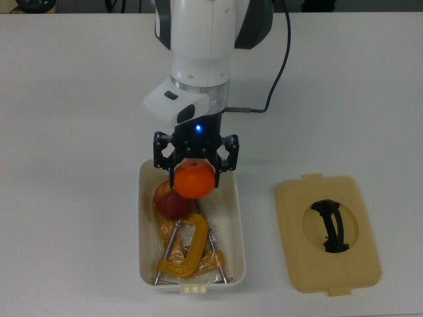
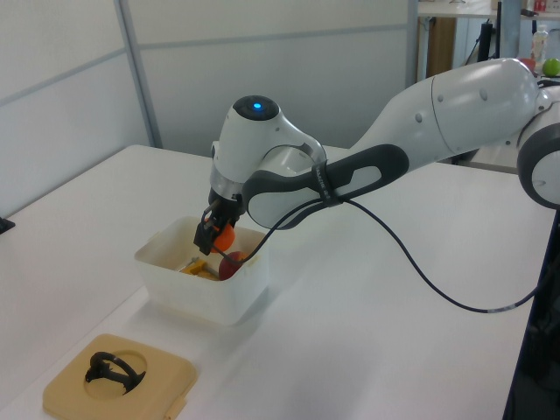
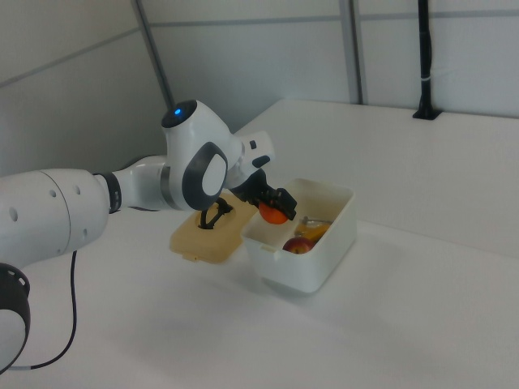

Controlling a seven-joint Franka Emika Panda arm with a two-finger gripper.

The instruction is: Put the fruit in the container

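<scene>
My gripper (image 1: 195,173) (image 2: 215,236) (image 3: 274,209) is shut on the bright orange (image 1: 195,179) (image 2: 225,236) (image 3: 274,214) and holds it above the upper end of the white tub (image 1: 234,218) (image 2: 188,289) (image 3: 324,243), as the top view shows it. Just below the orange lies the dark red apple (image 1: 169,205) (image 2: 233,263) (image 3: 298,244) inside the tub, partly covered by the orange in the top view.
A yellow clamp (image 1: 185,254) and orange wrapping fill the tub's lower half in the top view. The tan lid with a black handle (image 1: 327,232) (image 2: 118,376) (image 3: 207,227) lies flat at the top view's right. A black cable (image 1: 277,59) trails from the arm.
</scene>
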